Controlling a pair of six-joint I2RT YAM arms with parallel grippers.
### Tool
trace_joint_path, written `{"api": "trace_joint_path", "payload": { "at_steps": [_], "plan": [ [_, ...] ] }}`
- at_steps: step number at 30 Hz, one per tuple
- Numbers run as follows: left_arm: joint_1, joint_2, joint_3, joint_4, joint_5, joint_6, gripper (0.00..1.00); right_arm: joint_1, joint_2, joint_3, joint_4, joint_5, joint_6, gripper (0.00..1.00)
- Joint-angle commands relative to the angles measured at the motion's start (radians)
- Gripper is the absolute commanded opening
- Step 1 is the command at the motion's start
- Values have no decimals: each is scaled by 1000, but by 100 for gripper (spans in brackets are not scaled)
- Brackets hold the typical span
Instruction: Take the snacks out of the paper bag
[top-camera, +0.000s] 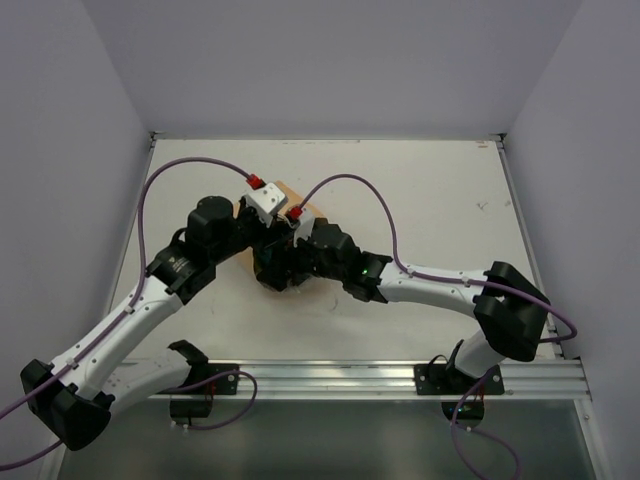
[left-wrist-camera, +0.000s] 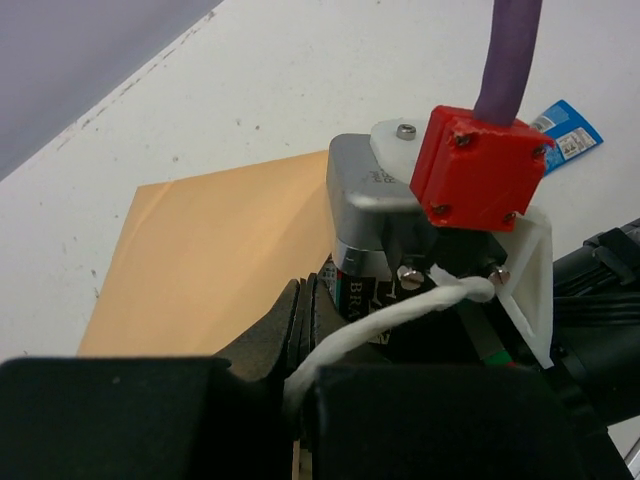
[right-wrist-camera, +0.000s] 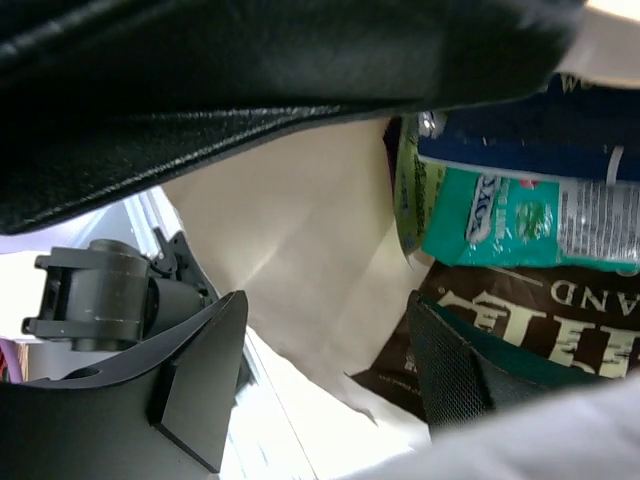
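The paper bag (left-wrist-camera: 200, 260) lies on its side on the table (top-camera: 430, 200), nearer the left edge than the right and about midway between the near and far edges. Both arms meet over it.

The left pincer (left-wrist-camera: 300, 370) is fully closed, and the bag's white string handle (left-wrist-camera: 400, 315) runs down into its black fingers.

The right pincer (right-wrist-camera: 325, 340) is at the bag's mouth with its jaws well apart and nothing gripped between them. The bag's pale inner wall shows in the gap. Its right finger (right-wrist-camera: 450, 370) sits in front of the brown chip bag (right-wrist-camera: 560, 310); I cannot tell whether they touch.

Deeper inside, the teal-white packet (right-wrist-camera: 520, 220) lies above the brown one, and the dark blue chip bag (right-wrist-camera: 530, 135) lies above that.

A blue-white packet (left-wrist-camera: 565, 135) lies on the bare table outside the bag, partly hidden by the red connector block (left-wrist-camera: 480, 165) on the right arm's wrist.
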Motion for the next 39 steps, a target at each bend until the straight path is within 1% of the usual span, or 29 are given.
{"api": "trace_joint_path", "payload": {
  "at_steps": [1, 3, 8, 14, 15, 19, 21, 25, 28, 30, 34, 35, 39],
  "plan": [
    [1, -42, -12, 71, -44, -21, 0, 6, -10, 9, 79, 8, -3, 68],
    [1, -42, -12, 67, -41, -27, 0, 4, -11, 0, 76, 64, 17, 68],
    [1, -36, -10, 67, -21, -36, 0, 4, -25, 6, 29, 169, 59, 62],
    [1, -24, 10, 84, 7, -73, 0, 4, 13, 11, 67, 165, 102, 60],
    [2, -22, 11, 87, 11, -85, 0, 4, 30, 11, 73, 161, 114, 58],
    [1, -8, 24, 108, 22, -115, 0, 4, 62, 23, 92, 148, 115, 57],
    [2, -1, 36, 116, 34, -167, 0, 4, 71, 20, 121, 148, 118, 57],
    [1, 21, 50, 147, 47, -217, 0, 4, 104, -1, 179, 148, 119, 59],
    [1, 33, 60, 151, 50, -237, 0, 4, 122, -35, 276, 148, 120, 61],
    [1, 38, 74, 151, 45, -249, 0, 4, 139, -44, 346, 118, 115, 62],
    [2, 48, 100, 141, -5, -259, 0, 4, 159, -55, 408, 104, 114, 64],
    [2, 48, 109, 142, -18, -263, 0, 4, 162, -69, 450, 102, 114, 65],
    [1, 39, 122, 136, -87, -276, 0, 3, 118, -139, 517, 134, 114, 65]
  ]
}}
